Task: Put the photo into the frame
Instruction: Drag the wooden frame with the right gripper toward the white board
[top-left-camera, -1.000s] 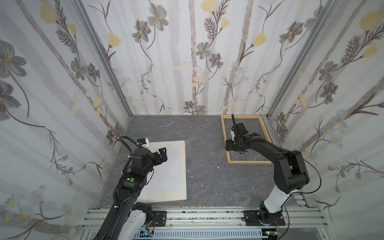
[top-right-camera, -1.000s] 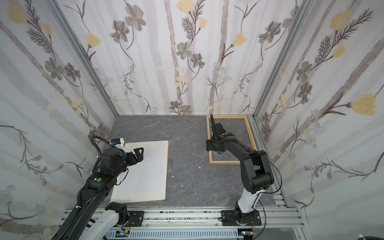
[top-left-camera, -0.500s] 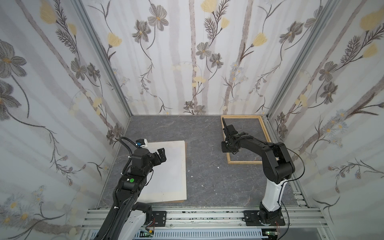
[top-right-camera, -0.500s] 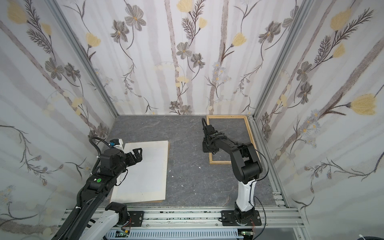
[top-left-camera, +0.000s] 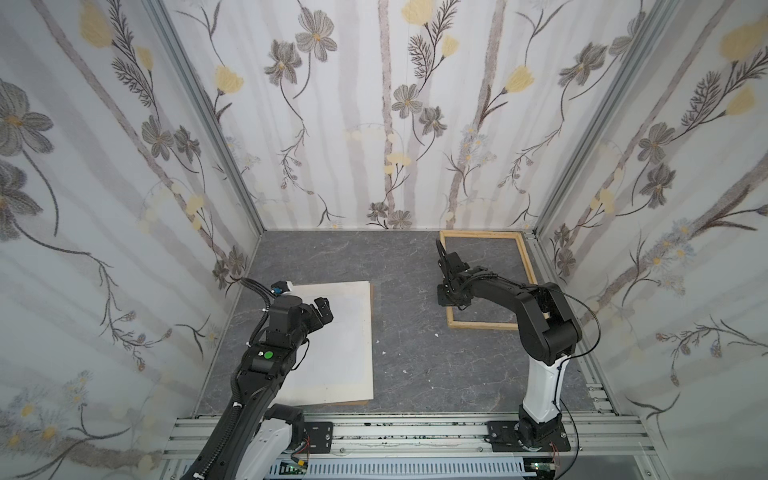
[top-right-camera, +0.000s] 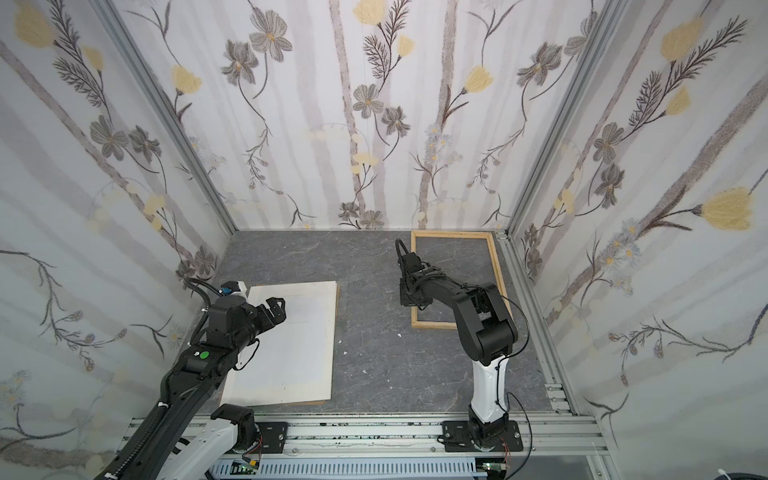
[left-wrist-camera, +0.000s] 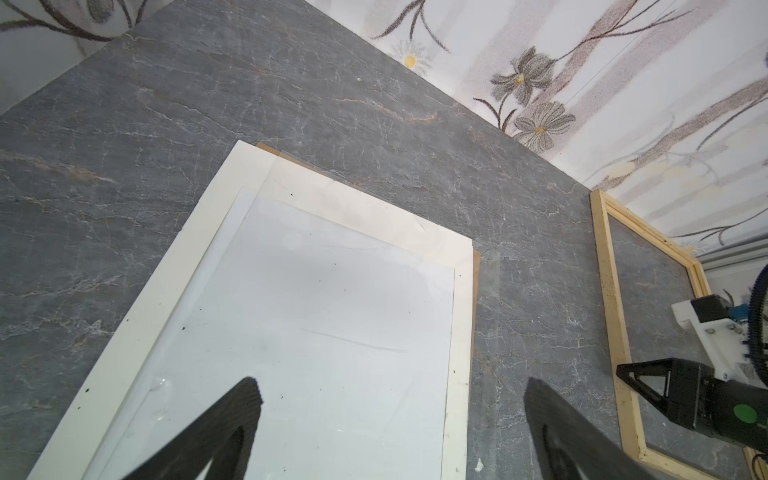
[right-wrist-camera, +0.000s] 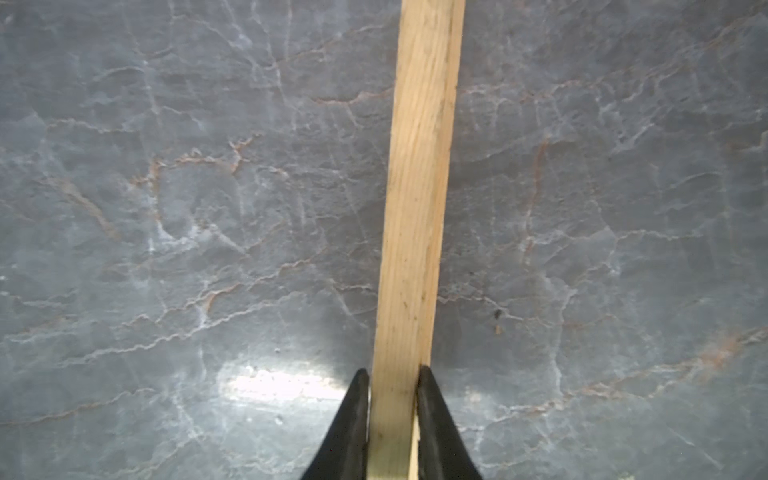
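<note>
Right gripper (right-wrist-camera: 392, 370) has its black fingers closed narrowly on the left long strip of a thin light-wood rectangular frame (top-left-camera: 482, 325), lying flat at the back right of the grey marbled table (top-left-camera: 415, 353). Left gripper (left-wrist-camera: 392, 386), fingers spread wide, hangs over a white paper photo (left-wrist-camera: 332, 311), blank side up on a cream mat board (left-wrist-camera: 137, 332), left.

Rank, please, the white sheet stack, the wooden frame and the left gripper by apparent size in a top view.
1. white sheet stack, nearer the camera
2. frame
3. left gripper, clearly smallest
</note>
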